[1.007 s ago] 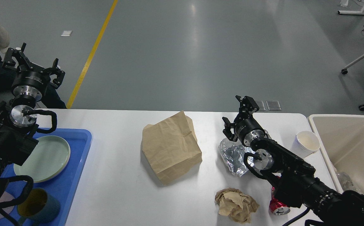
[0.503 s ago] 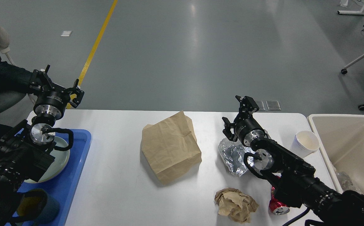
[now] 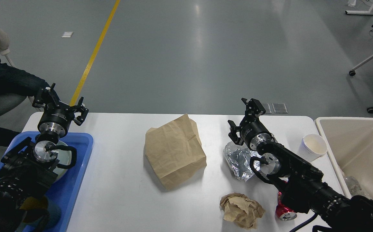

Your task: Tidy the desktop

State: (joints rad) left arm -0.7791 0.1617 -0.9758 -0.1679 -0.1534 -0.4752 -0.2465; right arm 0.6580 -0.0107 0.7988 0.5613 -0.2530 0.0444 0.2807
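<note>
A large white desktop (image 3: 122,199) with rounded corners is shown filling the near half of the head view, set before a grey floor crossed by a yellow line (image 3: 93,54).

At the left end of the desktop a blue tray (image 3: 73,180) is seen; in it a pale green plate (image 3: 64,161) and a dark cup (image 3: 41,211) are largely covered by the left arm. The left gripper (image 3: 59,103) is held above the far left corner of the desktop, just beyond the tray's far rim; its fingers (image 3: 80,111) are spread apart and nothing is held between them.

A creased brown paper bag (image 3: 173,151) is placed near the middle of the desktop. To its right a crumpled sheet of silver foil (image 3: 237,159) is found, partly hidden by the right arm. The right gripper (image 3: 244,117) is held over the far edge of the foil, with its fingers parted and empty.

A ball of crumpled brown paper (image 3: 241,210) is seen at the near edge, well apart from the bag. Just right of it a red can (image 3: 284,212) is shown lying on its side, half covered by the right arm. A white paper cup (image 3: 314,146) is set upright beside a beige bin (image 3: 360,145), which stands at the right end of the desktop.
</note>
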